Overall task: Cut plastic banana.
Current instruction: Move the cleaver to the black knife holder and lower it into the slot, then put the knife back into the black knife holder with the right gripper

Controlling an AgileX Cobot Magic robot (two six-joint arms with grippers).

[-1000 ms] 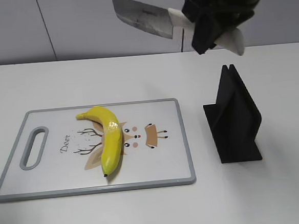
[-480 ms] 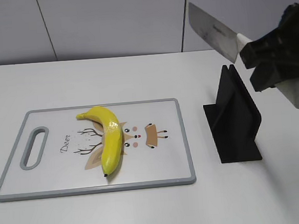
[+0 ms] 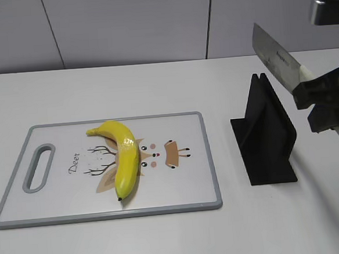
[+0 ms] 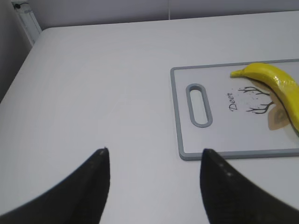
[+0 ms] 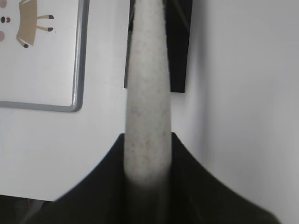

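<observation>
The plastic banana (image 3: 124, 156) lies whole on the white cutting board (image 3: 185, 184); it also shows in the left wrist view (image 4: 275, 84). My right gripper (image 3: 325, 101) is shut on the knife's white handle (image 5: 145, 107). The steel blade (image 3: 275, 58) points up and to the left, just above the black knife stand (image 3: 266, 135). My left gripper (image 4: 154, 156) is open and empty over bare table, left of the board's handle slot (image 4: 198, 105); it is out of the exterior view.
The board has a grey rim and a deer print (image 3: 160, 154). The stand also shows in the right wrist view (image 5: 180, 46), behind the knife handle. The board's corner (image 5: 77, 100) lies to its left. A grey wall runs along the table's far edge.
My right gripper has carried the knife from high above the board's right end, rightwards and down, to just above the black stand. The banana and board have not moved.
</observation>
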